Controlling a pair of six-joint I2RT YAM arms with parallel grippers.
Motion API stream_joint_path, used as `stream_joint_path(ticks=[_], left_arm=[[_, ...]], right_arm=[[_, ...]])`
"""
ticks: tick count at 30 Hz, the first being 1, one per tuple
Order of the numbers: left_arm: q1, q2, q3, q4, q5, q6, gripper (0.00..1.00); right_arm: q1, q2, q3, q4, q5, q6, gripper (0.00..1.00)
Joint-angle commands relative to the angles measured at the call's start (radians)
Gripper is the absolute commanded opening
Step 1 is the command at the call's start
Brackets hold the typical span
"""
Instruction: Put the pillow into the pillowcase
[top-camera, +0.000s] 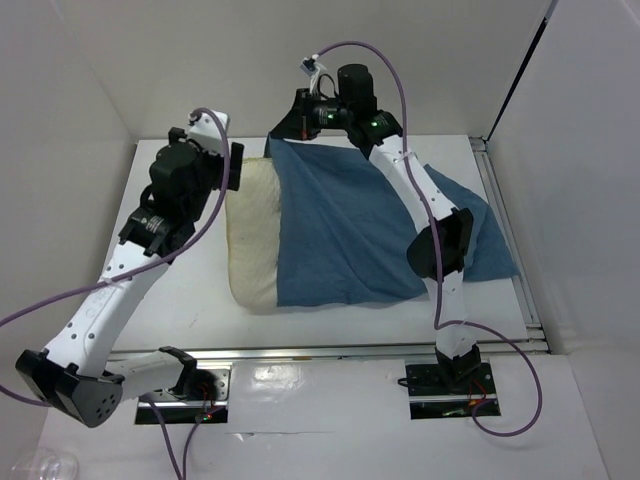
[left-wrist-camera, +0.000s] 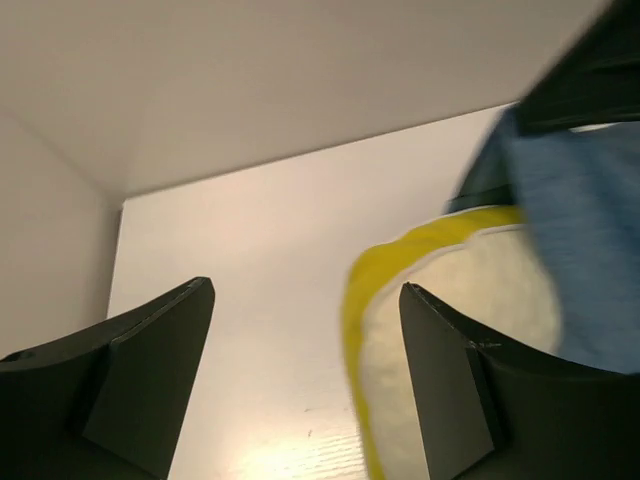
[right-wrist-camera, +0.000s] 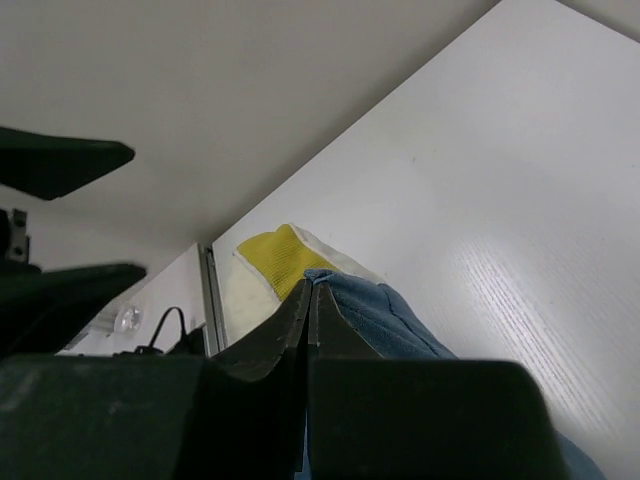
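The pillow (top-camera: 250, 240) lies in the middle of the table (top-camera: 180, 320), a little left of centre. Only its left strip is bare. The pillowcase (top-camera: 350, 230) covers the rest and spreads, wrinkled, out to the right. From above I cannot tell whether the pillow is inside the sack or only under a layer of it.

At the far edge the right gripper (right-wrist-camera: 308, 300) has its fingers pressed together on the pillowcase's far-left corner, with blue cloth bunched at the tips and the pillow's yellow edge just beyond. The left gripper (left-wrist-camera: 305, 290) is by the pillow's far-left corner. Its fingers are spread wide with nothing between them, and the pillow's rim is below them, just inside its right finger.

The main risk seems to be that single pinch. If the right arm pulls leftward while nothing pins the pillow, the whole bundle may slide across the table instead of the cloth travelling over it. The cloth is thin, so it could also slip from the tips. With only one corner held, the near side of the opening (unheld, as far as the views show) may sag shut or catch on the pillow's textured face. The left gripper, closing from here, might grab pillow and case together.
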Motion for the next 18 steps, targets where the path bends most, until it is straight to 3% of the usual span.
stream_joint_path(ticks=[1, 5, 9, 13, 18], left_arm=[[0.092, 0.022, -0.021, -0.064, -0.047, -0.086, 0.89], [0.227, 0.078, -0.059, -0.163, 0.106, -0.227, 0.89], [0.329, 0.158, -0.103, -0.193, 0.305, -0.263, 0.86], [0.415, 0.270, -0.060, -0.244, 0.630, -0.205, 0.79], [0.453, 0.279, -0.060, -0.244, 0.984, -0.134, 0.77]], right_arm=[[-0.011, -0.128, 0.001, 0.129, -0.001, -0.001, 0.00], [-0.020, -0.147, 0.001, 0.138, -0.010, -0.001, 0.00], [-0.038, -0.157, 0.001, 0.138, -0.010, 0.008, 0.00], [-0.060, -0.166, 0.001, 0.138, -0.010, 0.008, 0.00], [-0.060, -0.186, -0.042, 0.138, -0.010, -0.001, 0.00]])
